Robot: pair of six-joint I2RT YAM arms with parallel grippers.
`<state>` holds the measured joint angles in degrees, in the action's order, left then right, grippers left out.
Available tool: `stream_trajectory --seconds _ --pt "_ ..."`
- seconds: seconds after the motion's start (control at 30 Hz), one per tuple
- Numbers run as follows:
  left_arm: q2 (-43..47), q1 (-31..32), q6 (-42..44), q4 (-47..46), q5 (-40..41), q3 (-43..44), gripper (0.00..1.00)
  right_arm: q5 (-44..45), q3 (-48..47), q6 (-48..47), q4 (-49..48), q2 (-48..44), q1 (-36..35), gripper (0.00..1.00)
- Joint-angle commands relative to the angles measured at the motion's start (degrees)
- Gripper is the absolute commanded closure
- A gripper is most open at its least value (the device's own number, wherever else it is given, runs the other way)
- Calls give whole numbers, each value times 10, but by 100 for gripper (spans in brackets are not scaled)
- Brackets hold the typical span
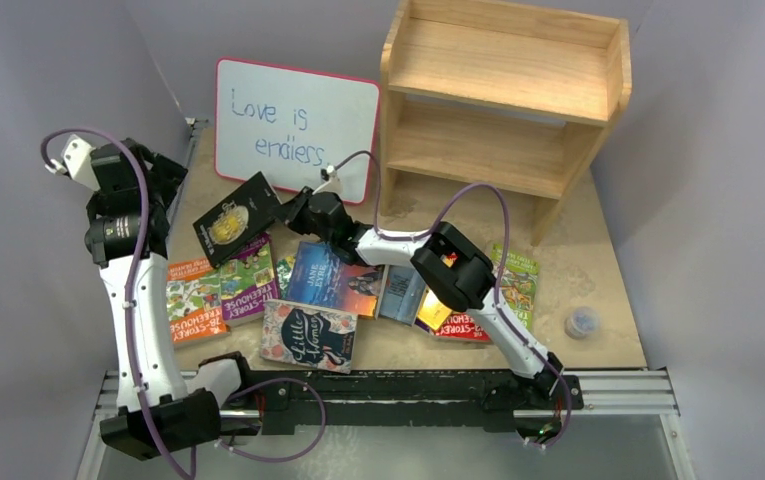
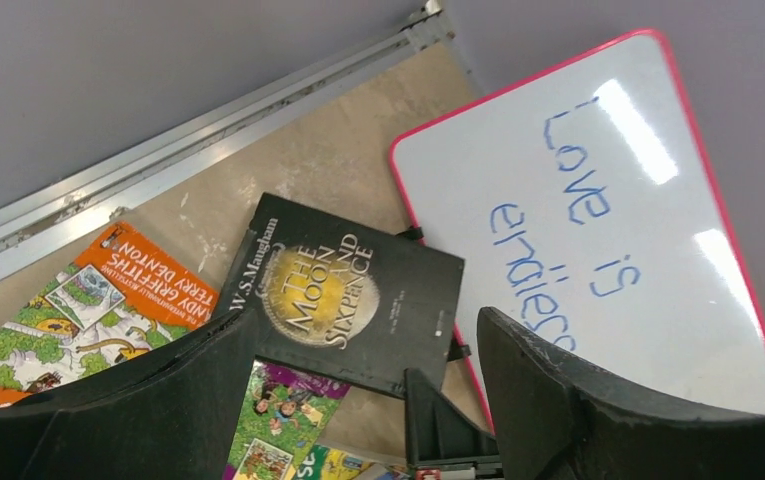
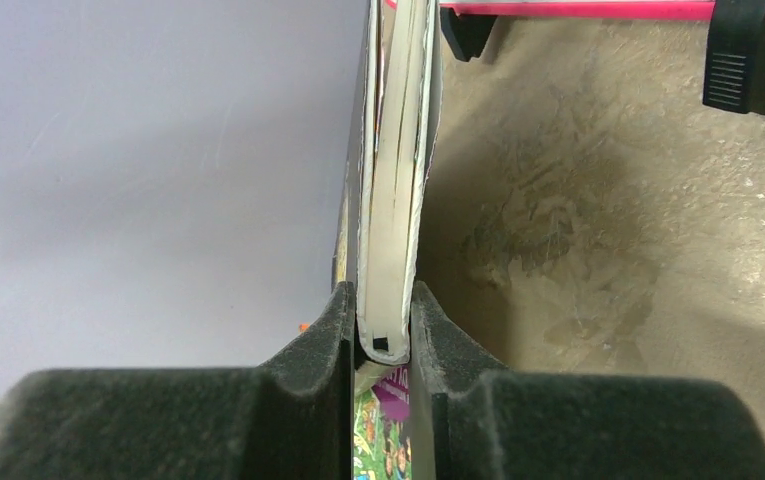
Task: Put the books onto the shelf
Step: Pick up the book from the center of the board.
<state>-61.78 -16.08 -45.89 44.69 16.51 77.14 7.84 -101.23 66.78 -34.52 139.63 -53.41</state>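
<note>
My right gripper (image 1: pixel 293 212) is shut on a corner of a black book, "The Moon and Sixpence" (image 1: pixel 238 218), and holds it tilted above the other books. In the right wrist view the pads (image 3: pixel 333 330) pinch its page edge (image 3: pixel 393 200). The left wrist view shows the black book's cover (image 2: pixel 348 290) in front of my open, empty left gripper (image 2: pixel 366 330). That left gripper (image 1: pixel 158 180) hangs high at the far left. Several books lie flat on the table: an orange one (image 1: pixel 193 295), a purple one (image 1: pixel 248 278), a blue one (image 1: pixel 333 280) and "Little Women" (image 1: pixel 308 335). The wooden shelf (image 1: pixel 503 90) stands at the back right with both tiers bare.
A pink-edged whiteboard (image 1: pixel 293 125) leans on the back wall left of the shelf, close behind the lifted book. A green book (image 1: pixel 520 280) and a red one (image 1: pixel 458 330) lie under the right arm. A small round object (image 1: pixel 582 321) sits near the table's right edge.
</note>
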Motion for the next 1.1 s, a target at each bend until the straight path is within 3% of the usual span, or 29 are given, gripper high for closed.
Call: stream_trajectory --seconds 0.0,0.2,0.53,0.77,1.07 --pt "25 0 6 19 -8 47 20 20 20 -60 -66 -82 -13 100" --pt "37 -1 12 21 -31 45 20 59 69 -178 -74 -158 -39 100" --pt "52 7 36 36 -137 45 20 53 205 -243 -59 -327 -46 100" --pt "70 32 39 15 -269 -25 21 40 322 -179 -11 -460 -11 100" --pt "98 56 14 -30 -370 -155 19 66 442 -26 54 -622 35 100"
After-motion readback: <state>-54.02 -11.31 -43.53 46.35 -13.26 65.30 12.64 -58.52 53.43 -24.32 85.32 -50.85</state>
